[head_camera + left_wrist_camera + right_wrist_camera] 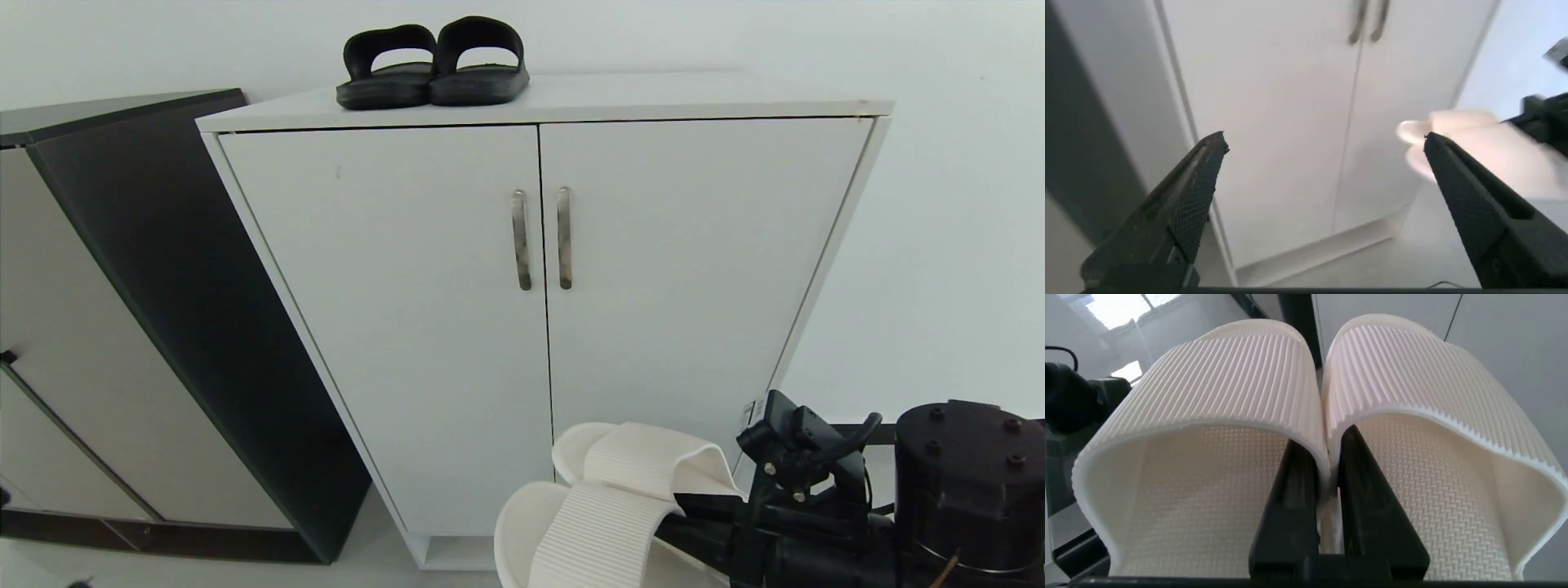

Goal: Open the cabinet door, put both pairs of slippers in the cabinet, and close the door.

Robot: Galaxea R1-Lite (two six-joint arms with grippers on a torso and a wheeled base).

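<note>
Partly cut off by the bottom edge of the head view, the white slippers (620,490) sit at lower centre, in front of the foot of the white cabinet (408,327). Their heels run out of frame. The right hand (1327,453) is mostly in plain view, with only its fingertips hidden at their ribbed straps. In the right wrist view its two fingers are pressed together on the neighbouring strap edges, pinching both slippers side by side. That arm comes in from the lower right of the head view.

The left hand (1323,143) has its fingers spread wide with nothing between them and faces the lower part of the cabinet front. The white slippers show as a blur beyond one finger.

At top centre of the head view the black slippers (433,65) stand as a pair on the cabinet top. Both doors are shut, and the two metal handles (522,239) stand upright beside the centre seam. A dark cabinet (188,327) stands just beside it at left, on a pale floor (359,563) before a plain white wall (939,245).
</note>
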